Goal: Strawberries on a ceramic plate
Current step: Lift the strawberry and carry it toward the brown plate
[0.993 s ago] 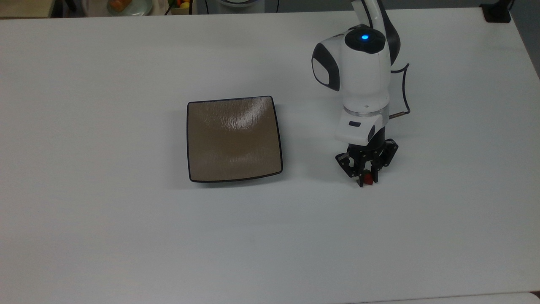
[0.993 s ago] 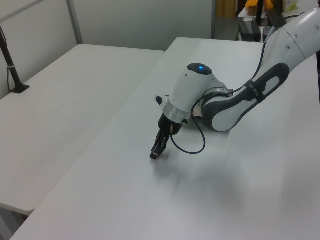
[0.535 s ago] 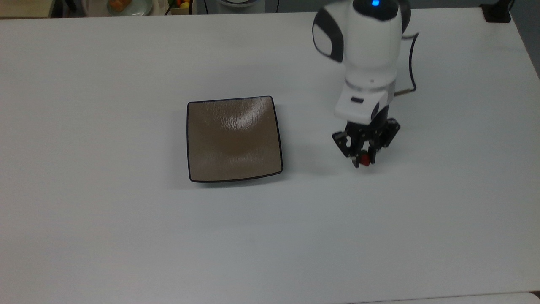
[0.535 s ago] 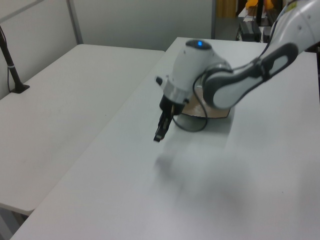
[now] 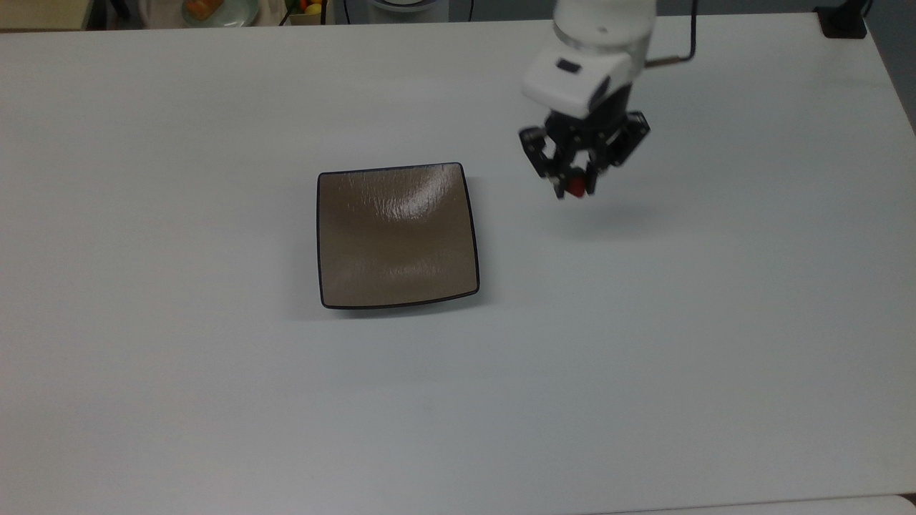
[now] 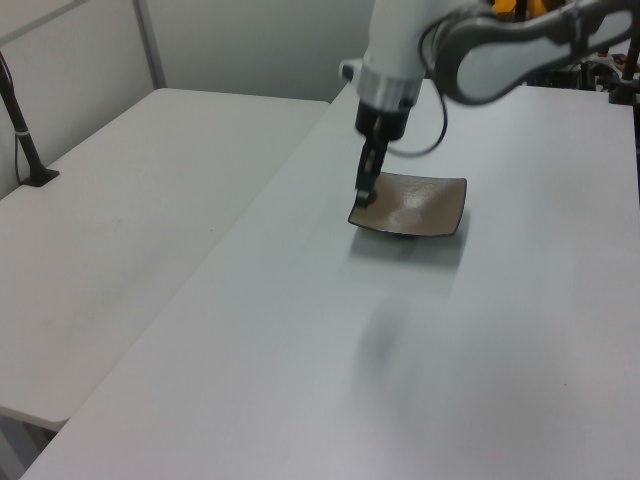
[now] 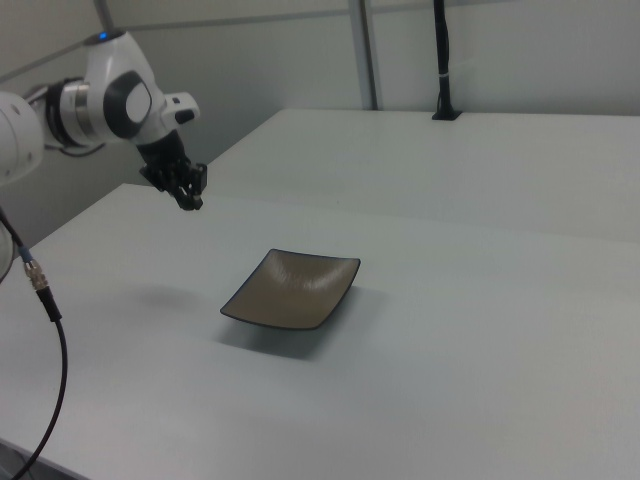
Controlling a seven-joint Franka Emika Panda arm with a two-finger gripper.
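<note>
The strawberry (image 5: 576, 188) is held between the fingertips of the gripper (image 5: 575, 187), which is closed on it; only a small red spot is seen between the dark fingers in the top view. The gripper is raised above the white table (image 5: 215, 400), and its soft shadow lies on the table surface a little toward the top view's right of it, so the fruit is judged to be carried in the air, clear of the table. The ceramic plate (image 5: 397, 236) rests near the middle of the table and nothing is seen on it. In the top view the gripper is toward the far edge of the table and to the top view's right of the plate's far right corner, apart from it.

The step in hand is judged to be the transport. For the next move, the gripper should be brought across over the middle of the plate, lowered close to its surface, and only then opened, so that the small fruit does not roll over the upturned rim
</note>
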